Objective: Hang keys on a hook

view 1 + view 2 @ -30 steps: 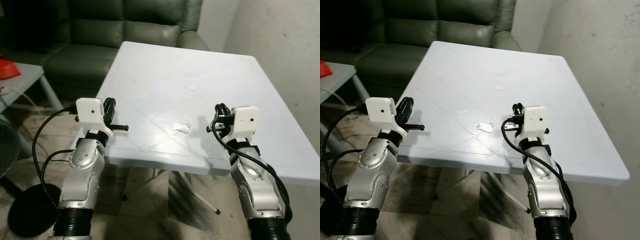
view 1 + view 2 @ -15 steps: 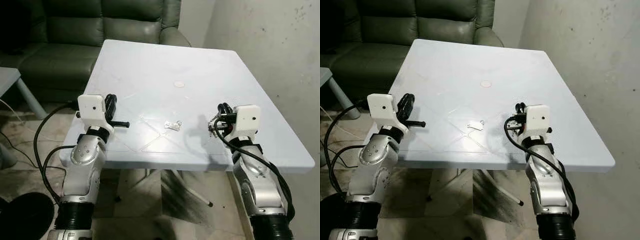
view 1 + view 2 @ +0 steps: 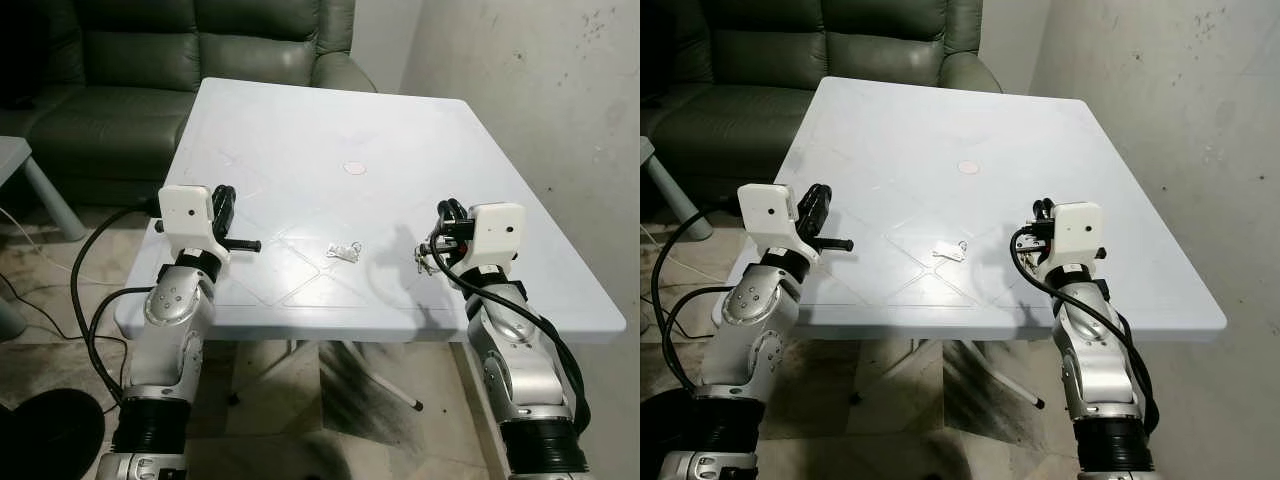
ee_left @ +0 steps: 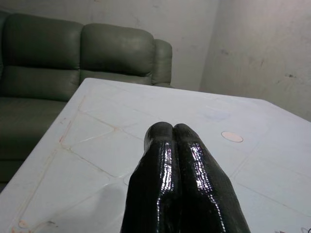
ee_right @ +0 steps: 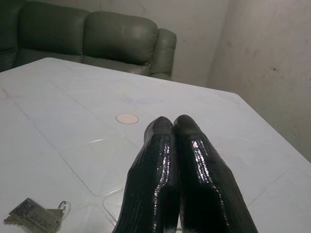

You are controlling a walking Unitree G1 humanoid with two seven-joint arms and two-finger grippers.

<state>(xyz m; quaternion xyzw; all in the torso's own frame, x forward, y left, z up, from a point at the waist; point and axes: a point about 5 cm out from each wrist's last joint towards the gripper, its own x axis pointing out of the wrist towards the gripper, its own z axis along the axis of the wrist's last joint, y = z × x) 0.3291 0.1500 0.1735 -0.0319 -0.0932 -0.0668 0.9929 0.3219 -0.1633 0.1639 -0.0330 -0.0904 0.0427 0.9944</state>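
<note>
A dark green, padded sofa (image 3: 150, 60) is seen at the far left, behind a square white plastic tabletop (image 3: 300, 140) moulded with faint diamond lines. The left gripper (image 3: 221, 207) is held raised over the tabletop's near left edge, on a bent silver arm with a white camera block at the wrist; its glossy black fingers (image 4: 167, 160) are pressed together with nothing between them. The keys (image 3: 345, 251), a small flat silvery bunch with a ring and a printed tag, are laid on the tabletop near its front edge, between the two grippers and apart from both. A small round pale disc (image 3: 353, 168) is set farther back on the tabletop. The right gripper (image 3: 448, 218) is held raised over the near right part of the tabletop, its fingers (image 5: 170, 155) likewise closed on nothing. A rough grey wall (image 3: 540, 90) is seen at the right.
</note>
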